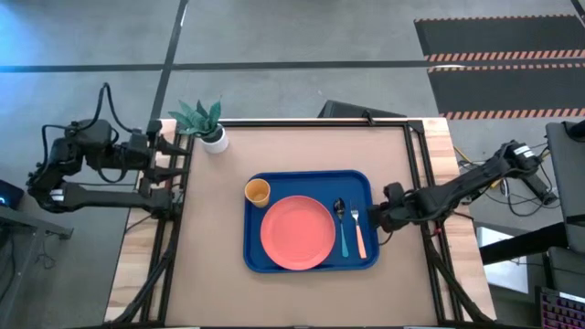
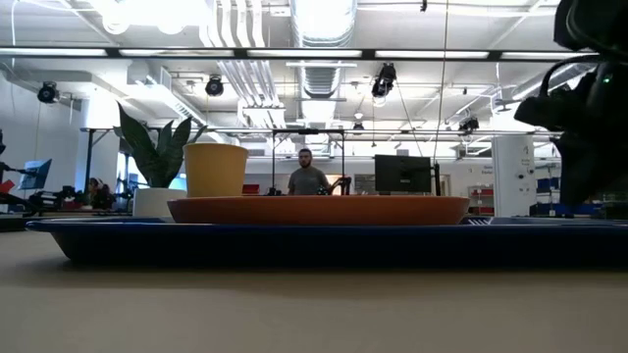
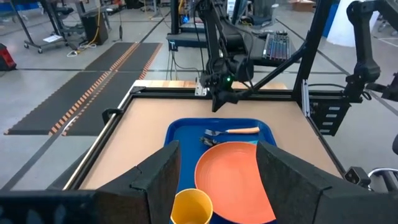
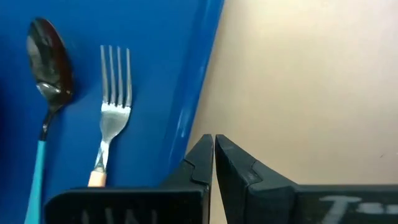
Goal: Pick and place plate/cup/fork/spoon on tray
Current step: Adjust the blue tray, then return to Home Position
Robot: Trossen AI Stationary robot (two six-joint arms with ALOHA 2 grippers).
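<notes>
Tray (image 1: 256,258): blue, rigid plastic, likely light; grasp by raised rim. Lies mid-counter.
Plate (image 1: 298,232): coral, stiff, smooth; edge grip. On tray's centre.
Cup (image 1: 258,192): small, light; pinch wall. Tray's far-left corner.
Spoon (image 1: 342,227), fork (image 1: 356,230): thin, slippery; take handles. Tray's right side, just beside right end effector (image 1: 376,219), pressed together, empty.
Left end effector (image 1: 181,167): spread, well apart from tray.

plate (image 1: 298,232), cup (image 1: 258,193), spoon (image 1: 341,226), fork (image 1: 356,229) lie in tray (image 1: 309,177).
</notes>
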